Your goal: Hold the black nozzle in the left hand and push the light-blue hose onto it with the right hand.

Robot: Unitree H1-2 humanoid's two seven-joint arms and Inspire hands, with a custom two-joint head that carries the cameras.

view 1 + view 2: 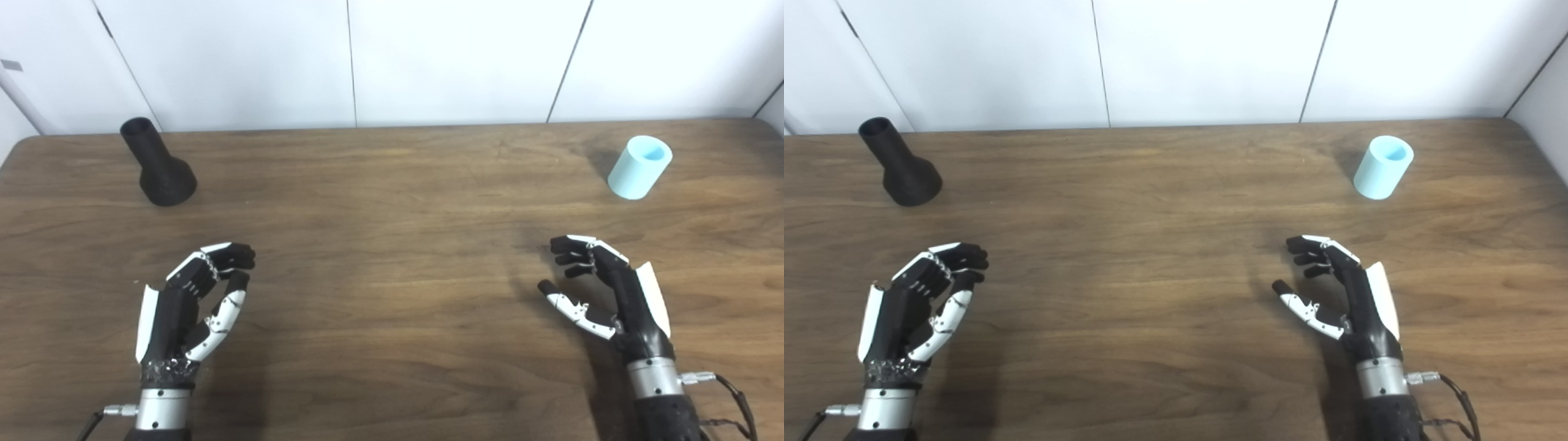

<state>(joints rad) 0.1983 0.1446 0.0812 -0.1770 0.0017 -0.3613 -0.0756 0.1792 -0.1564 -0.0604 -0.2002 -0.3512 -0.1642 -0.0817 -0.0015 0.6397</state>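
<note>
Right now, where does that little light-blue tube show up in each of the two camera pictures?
Left eye view: the light-blue cylindrical hose piece stands upright at the far right of the brown wooden table, close to the picture's right edge.
Right eye view: it sits further in from the right edge.
Shared landmark: the black flared nozzle at far left, opposite it.

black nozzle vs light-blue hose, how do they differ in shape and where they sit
The black nozzle flares from a narrow neck to a wide base; the light-blue hose is a short plain cylinder of even width. The nozzle stands far left on the table, ahead of the left hand; the hose stands far right, ahead of the right hand. Both are upright, open end up, and untouched by either hand.
</note>
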